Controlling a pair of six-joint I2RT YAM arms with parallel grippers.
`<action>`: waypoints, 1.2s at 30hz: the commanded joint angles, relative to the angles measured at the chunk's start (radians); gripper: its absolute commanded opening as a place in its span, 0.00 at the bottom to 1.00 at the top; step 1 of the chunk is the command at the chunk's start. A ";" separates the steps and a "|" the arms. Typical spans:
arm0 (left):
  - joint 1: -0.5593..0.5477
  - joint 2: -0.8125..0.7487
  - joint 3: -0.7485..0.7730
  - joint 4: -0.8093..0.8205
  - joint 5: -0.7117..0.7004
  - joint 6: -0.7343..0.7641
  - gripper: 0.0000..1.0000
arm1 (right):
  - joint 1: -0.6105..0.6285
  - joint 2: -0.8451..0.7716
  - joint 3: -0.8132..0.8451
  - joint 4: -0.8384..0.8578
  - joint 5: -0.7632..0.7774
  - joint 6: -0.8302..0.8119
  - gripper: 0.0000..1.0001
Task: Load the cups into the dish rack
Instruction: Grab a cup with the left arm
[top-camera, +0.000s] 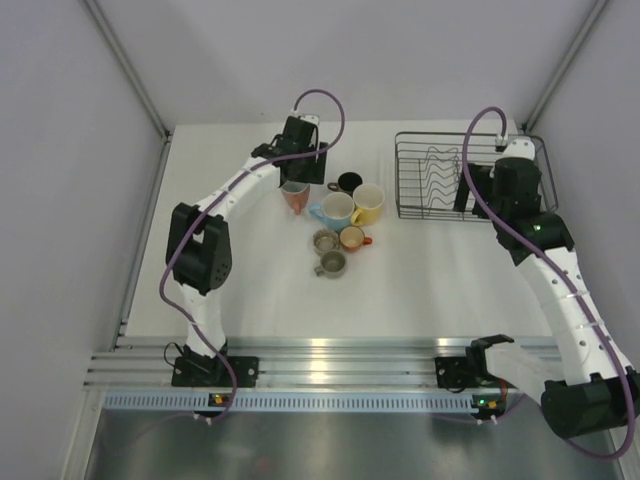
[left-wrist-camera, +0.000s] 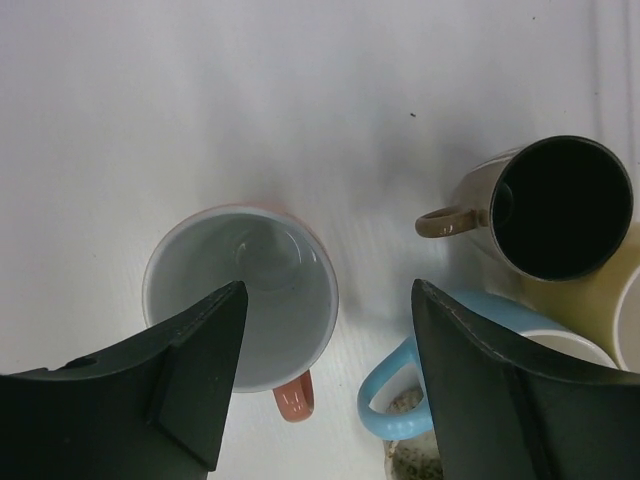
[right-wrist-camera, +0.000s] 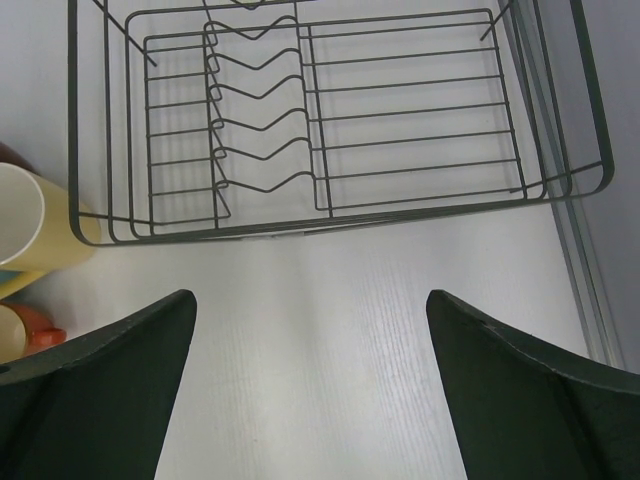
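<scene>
1. Only from its wrist was the left pincer (left-wrist-camera: 330, 300) seen open, one finger (left-wrist-camera: 190, 370) over the pink mug (left-wrist-camera: 240, 300) on the table (left-wrist-camera: 300, 100).
2. The right pincer (right-wrist-camera: 310, 300) was found wide open, empty, before the rack (right-wrist-camera: 300, 228).

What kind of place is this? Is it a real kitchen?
Probably not a kitchen, more a robot test booth: plain walls box in a white table, two robot arms are bolted to a metal rail, with cups and a dish rack set out.

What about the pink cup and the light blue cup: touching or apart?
Apart. In the left wrist view, a strip of bare table runs between the pink cup and the handle of the light blue cup.
</scene>
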 joint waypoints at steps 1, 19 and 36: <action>-0.002 0.017 -0.015 0.012 -0.006 -0.027 0.72 | -0.006 -0.038 -0.012 0.011 0.023 0.010 0.99; -0.002 0.166 0.064 -0.018 0.004 -0.010 0.15 | -0.008 -0.102 -0.014 -0.032 0.045 -0.001 0.99; 0.002 -0.107 0.107 -0.061 -0.146 0.073 0.00 | -0.005 -0.073 0.009 0.020 -0.039 0.014 0.99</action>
